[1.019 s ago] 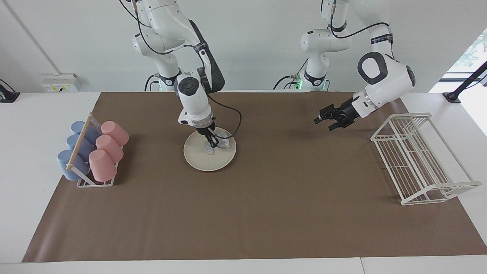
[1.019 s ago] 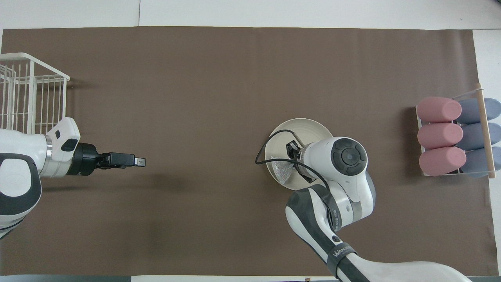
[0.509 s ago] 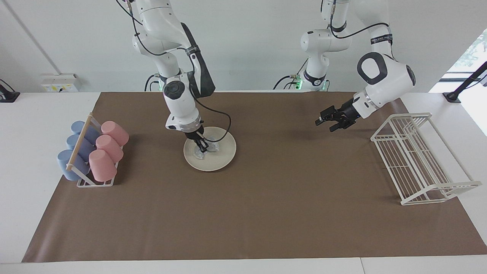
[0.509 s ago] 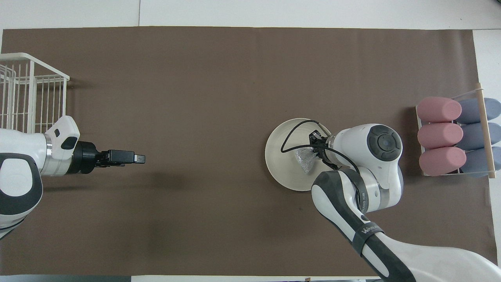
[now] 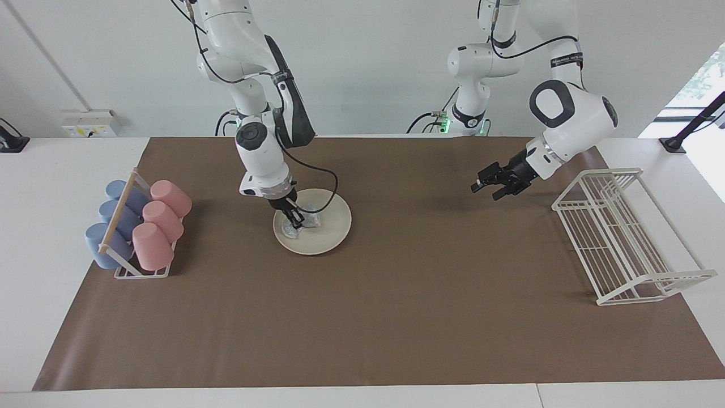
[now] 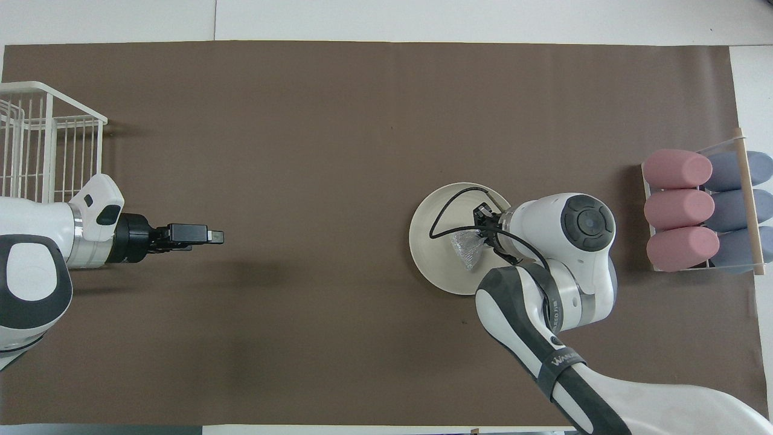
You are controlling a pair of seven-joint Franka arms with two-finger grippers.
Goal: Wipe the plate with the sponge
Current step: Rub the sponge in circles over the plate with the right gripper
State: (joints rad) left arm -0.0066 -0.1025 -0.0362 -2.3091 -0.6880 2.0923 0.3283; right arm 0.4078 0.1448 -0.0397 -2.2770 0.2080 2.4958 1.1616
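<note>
The cream-white plate (image 5: 328, 229) (image 6: 430, 241) lies on the brown mat toward the right arm's end of the table. On it rests the silvery wrinkled sponge (image 5: 302, 224) (image 6: 465, 249). My right gripper (image 5: 295, 220) (image 6: 481, 231) is shut on the sponge, pressing it down on the part of the plate nearest the cup holder. Its wrist covers that edge of the plate in the overhead view. My left gripper (image 5: 488, 187) (image 6: 212, 237) hangs open and empty over bare mat beside the wire rack, waiting.
A white wire rack (image 5: 623, 238) (image 6: 42, 139) stands at the left arm's end of the table. A holder with pink and blue cups (image 5: 139, 226) (image 6: 700, 208) standing upside down sits at the right arm's end. A black cable loops over the plate.
My right gripper has dragged the sponge across the plate toward the cup holder. The left gripper has only drifted slightly.
</note>
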